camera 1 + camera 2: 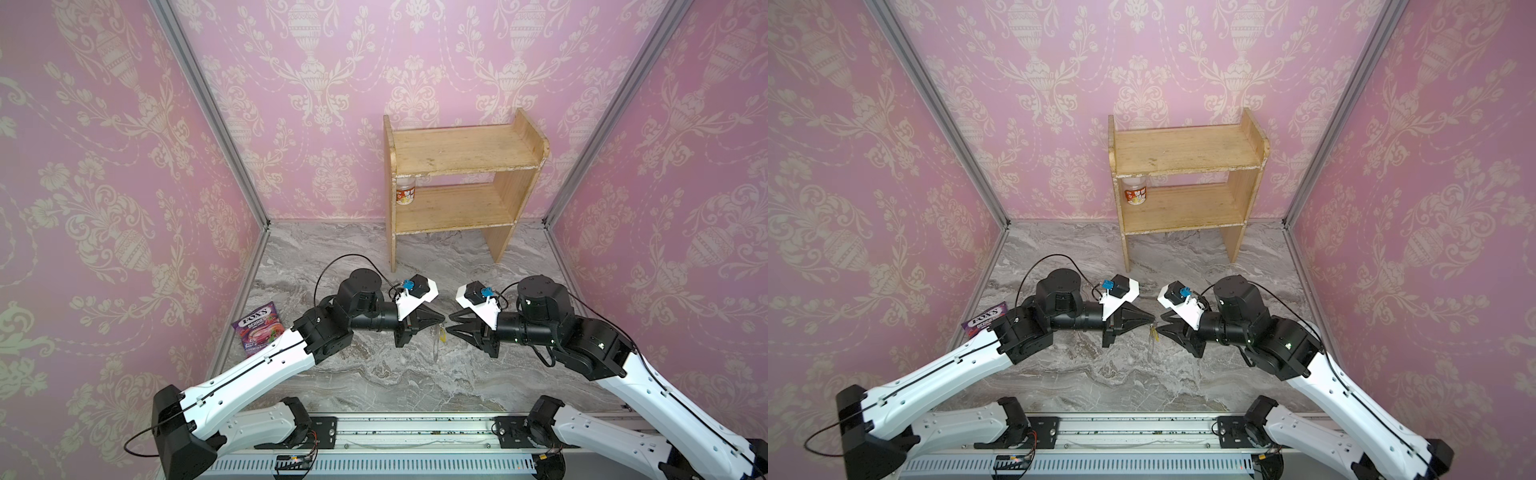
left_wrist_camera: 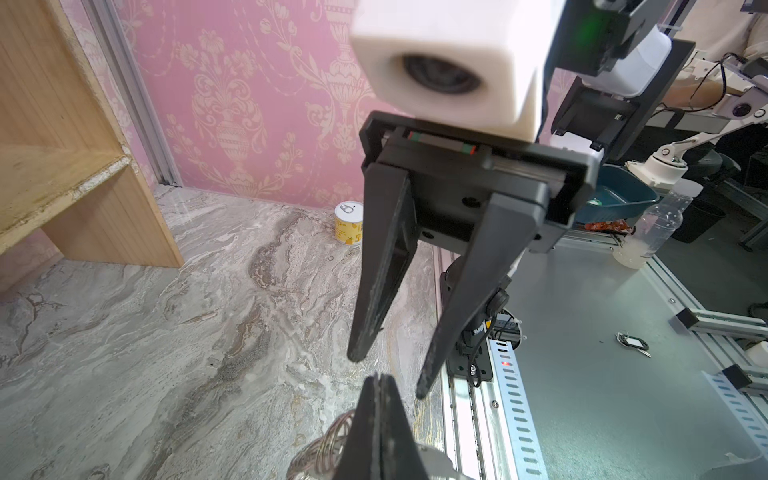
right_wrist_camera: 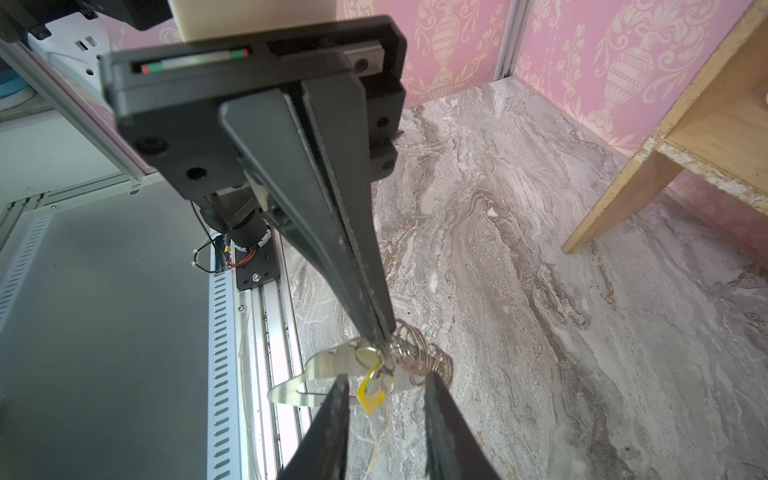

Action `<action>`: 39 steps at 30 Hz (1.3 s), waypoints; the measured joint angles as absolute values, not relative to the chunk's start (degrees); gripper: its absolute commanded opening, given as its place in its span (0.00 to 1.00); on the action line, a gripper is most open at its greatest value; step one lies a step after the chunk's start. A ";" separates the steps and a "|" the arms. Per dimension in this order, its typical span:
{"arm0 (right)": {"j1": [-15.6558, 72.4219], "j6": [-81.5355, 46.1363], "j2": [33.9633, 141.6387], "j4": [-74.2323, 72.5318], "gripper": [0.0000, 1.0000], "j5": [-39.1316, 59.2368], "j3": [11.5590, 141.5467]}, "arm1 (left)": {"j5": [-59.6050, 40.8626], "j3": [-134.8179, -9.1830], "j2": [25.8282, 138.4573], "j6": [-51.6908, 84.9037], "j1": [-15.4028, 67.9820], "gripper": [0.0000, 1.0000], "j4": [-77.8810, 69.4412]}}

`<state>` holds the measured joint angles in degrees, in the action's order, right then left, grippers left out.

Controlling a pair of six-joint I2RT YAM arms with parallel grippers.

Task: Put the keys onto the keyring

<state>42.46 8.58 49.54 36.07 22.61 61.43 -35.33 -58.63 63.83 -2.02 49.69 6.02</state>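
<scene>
Pink wallpaper point(image 1: 332, 83) with a cream urn-and-garland pattern covers three walls, which meet at bare aluminium posts point(image 1: 210, 112). The counter point(image 1: 395, 374) is grey, marble-veined and slightly glossy. A two-tier wooden shelf point(image 1: 461, 149), worn pale along its edges, stands against the back wall. The light is soft and even, probably from overhead.

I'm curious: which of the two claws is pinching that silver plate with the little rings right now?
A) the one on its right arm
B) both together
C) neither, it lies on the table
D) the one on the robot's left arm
D: the left gripper is shut on the keyring, held up off the table, while the right gripper faces it with its jaws apart, clamping nothing.
</scene>
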 measured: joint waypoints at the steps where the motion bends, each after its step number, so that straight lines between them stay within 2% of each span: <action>1: 42.46 8.05 49.45 35.38 0.31 22.70 60.84 | -35.18 -58.37 63.72 -1.87 49.69 0.00 5.32; 8: 42.46 5.28 48.75 31.09 0.28 22.96 58.11 | -34.26 -57.06 63.40 -0.32 49.69 0.00 0.73; 14: 42.46 3.84 47.94 27.79 0.10 23.20 57.14 | -34.15 -55.86 62.92 1.21 49.69 0.00 -2.79; 18: 42.46 3.09 47.59 26.15 0.05 23.24 56.29 | -34.17 -54.78 62.22 2.35 49.69 0.00 -4.62; 20: 42.35 2.94 47.27 25.28 0.00 23.22 55.77 | -34.15 -54.41 62.17 2.90 49.69 0.00 -5.54; 39: 41.60 -3.33 45.12 15.44 0.00 25.15 50.33 | -32.75 -48.80 61.43 8.78 49.67 0.00 -18.35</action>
<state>41.60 -3.33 45.12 15.44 25.15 50.33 -32.75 -48.80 61.43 8.78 49.67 -18.35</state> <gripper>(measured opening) 0.037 0.041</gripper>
